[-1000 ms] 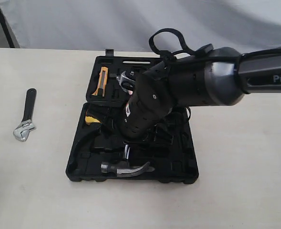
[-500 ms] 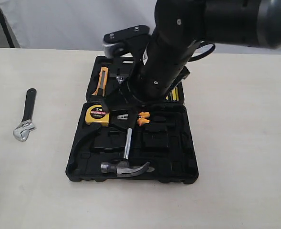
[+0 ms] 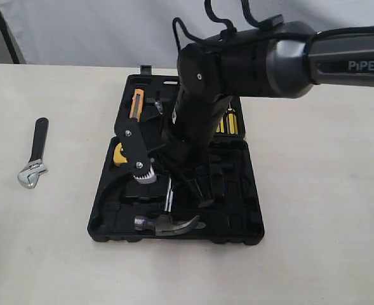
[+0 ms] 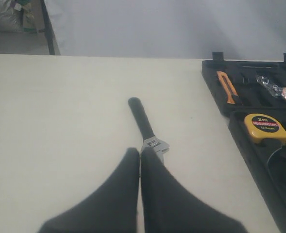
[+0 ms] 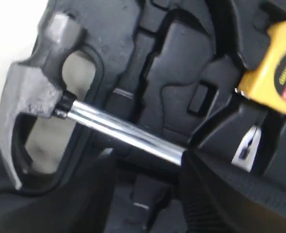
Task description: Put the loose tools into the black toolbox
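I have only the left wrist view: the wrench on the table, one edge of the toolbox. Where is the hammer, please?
Observer: The hammer lies in the toolbox half nearer the exterior camera, head at its front edge.
Operator: Does the right gripper hold it?
Observer: No, the right gripper is over the hammer's shaft, jaws apart.
Operator: Other tools outside the box?
Observer: Only the wrench, on the table left of the toolbox.

right arm (image 3: 250,57): rounded glossy black and dark grey shells, white "piper" lettering (image 3: 366,65), small silver screws (image 3: 199,76), looped black cables (image 3: 176,30). left gripper (image 4: 140,151): two matte black tapered fingers (image 4: 118,194).
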{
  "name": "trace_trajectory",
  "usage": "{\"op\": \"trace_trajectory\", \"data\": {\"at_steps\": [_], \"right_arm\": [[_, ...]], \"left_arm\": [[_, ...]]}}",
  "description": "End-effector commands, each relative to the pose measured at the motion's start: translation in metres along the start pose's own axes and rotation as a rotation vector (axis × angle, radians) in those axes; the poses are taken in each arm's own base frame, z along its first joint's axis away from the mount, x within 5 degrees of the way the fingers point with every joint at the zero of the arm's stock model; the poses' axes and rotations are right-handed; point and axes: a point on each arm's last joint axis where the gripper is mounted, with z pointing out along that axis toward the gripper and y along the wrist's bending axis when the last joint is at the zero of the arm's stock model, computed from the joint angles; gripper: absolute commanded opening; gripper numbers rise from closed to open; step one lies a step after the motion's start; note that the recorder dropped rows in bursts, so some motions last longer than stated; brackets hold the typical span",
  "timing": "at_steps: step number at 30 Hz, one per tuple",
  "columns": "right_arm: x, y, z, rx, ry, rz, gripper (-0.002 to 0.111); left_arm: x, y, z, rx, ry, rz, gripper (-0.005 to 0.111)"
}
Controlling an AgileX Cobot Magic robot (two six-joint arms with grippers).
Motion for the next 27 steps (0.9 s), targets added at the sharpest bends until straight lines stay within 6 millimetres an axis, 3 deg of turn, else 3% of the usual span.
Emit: {"op": "trace_trajectory", "data": {"at_steps": [1, 6, 12, 16, 18, 22, 27], "right_arm": [[0.001, -0.002, 0.006, -0.005, 0.003, -0.267, 0.045], [0.002, 0.0, 0.02, -0.037, 0.006, -0.433, 0.045], [0.004, 0.003, 0.042, -0.09, 0.008, -0.445, 0.044], [0.004, 0.004, 0.045, -0.099, 0.009, -0.428, 0.019], [0.004, 0.003, 0.04, -0.084, 0.009, -0.411, -0.001], [0.002, -0.001, 0.022, -0.024, 0.005, -0.328, 0.0], [-0.002, -0.007, -0.018, 0.098, -0.025, -0.112, 0.0]], "left_arm": [[0.002, 0.0, -0.001, 0.014, -0.007, -0.022, 0.001], [0.002, 0.0, -0.001, 0.014, -0.007, -0.022, 0.001], [0.002, 0.0, -0.001, 0.014, -0.007, -0.022, 0.001], [0.002, 0.0, -0.001, 0.014, -0.007, -0.022, 0.001], [0.002, 0.0, -0.001, 0.014, -0.007, -0.022, 0.001], [0.002, 0.0, -0.001, 0.014, -0.007, -0.022, 0.001], [0.002, 0.0, -0.001, 0.014, -0.007, -0.022, 0.001]]}}
